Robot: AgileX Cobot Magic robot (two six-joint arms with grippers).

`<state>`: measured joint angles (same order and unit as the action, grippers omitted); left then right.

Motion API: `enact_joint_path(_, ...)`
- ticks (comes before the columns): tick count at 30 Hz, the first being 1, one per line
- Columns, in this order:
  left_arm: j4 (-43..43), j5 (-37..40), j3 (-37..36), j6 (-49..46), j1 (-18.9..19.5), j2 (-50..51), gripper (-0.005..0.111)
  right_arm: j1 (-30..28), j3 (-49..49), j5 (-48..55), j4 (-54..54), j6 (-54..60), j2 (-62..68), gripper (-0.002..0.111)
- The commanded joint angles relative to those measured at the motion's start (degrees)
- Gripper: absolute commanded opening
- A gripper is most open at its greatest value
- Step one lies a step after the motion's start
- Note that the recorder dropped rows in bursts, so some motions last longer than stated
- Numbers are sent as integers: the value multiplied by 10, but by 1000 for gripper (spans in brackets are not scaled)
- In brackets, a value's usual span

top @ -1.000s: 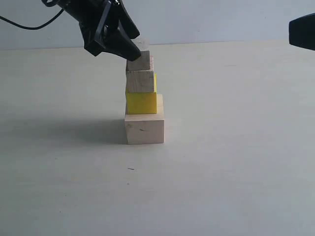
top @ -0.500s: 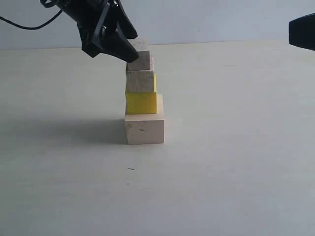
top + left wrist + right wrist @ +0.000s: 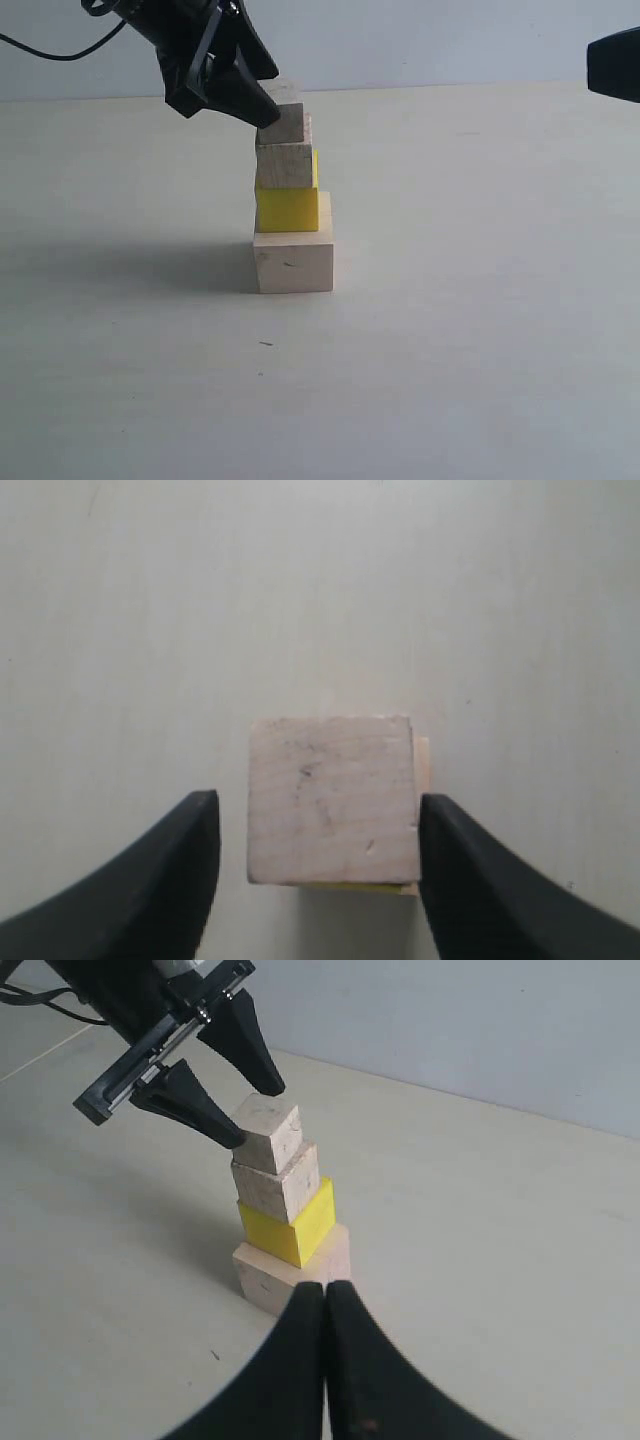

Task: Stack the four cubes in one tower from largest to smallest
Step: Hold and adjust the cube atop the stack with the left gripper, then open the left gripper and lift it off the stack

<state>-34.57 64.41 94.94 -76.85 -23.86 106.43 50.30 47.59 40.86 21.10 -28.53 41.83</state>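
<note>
The tower stands mid-table: a large pale wood cube (image 3: 293, 262) at the bottom, the yellow cube (image 3: 287, 208) on it, then a small wood cube (image 3: 284, 165) and the smallest wood cube (image 3: 285, 118) on top, turned a little. My left gripper (image 3: 264, 106) is open, its black fingers straddling the top cube (image 3: 332, 798), with a clear gap on one side and the other finger (image 3: 470, 880) close beside it. In the right wrist view the left gripper (image 3: 255, 1115) brackets the top cube (image 3: 268, 1136). My right gripper (image 3: 326, 1295) is shut and empty, back from the tower.
The pale tabletop (image 3: 480, 330) spreads out around the tower, with a light wall behind. A black cable (image 3: 60, 50) trails off the left arm. The right arm's end (image 3: 612, 65) shows at the upper right edge of the exterior view.
The left gripper has hardly moved and still straddles the top cube, which stays on the tower. The right arm has not moved.
</note>
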Motion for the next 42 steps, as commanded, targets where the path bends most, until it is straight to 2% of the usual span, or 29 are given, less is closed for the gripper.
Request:
enact_joint_path(1, 1, 3, 3, 6, -1, 0, 57, 1, -3, -3, -2, 0, -4, 0)
enact_joint_path(23, 10, 8, 3, 7, -1, -1, 57, 1, -3, -3, -2, 0, -4, 0)
enact_joint_path(32, 18, 56, 3, 13, -1, -66, 56, 1, -3, -3, -2, 0, -4, 0)
enact_joint_path(34, 31, 56, 3, 13, -1, -98, 45, 1, -3, -3, -2, 0, -4, 0)
enact_joint_path(35, 41, 55, 3, 13, -1, -117, 34, 1, -3, -3, -2, 0, -4, 0)
enact_joint_path(37, 52, 40, 3, 13, -1, -140, 21, 1, -3, -3, -2, 0, -4, 0)
enact_joint_path(42, 70, 39, -10, 27, -1, -129, 4, 1, -3, -3, -2, 0, -4, 0)
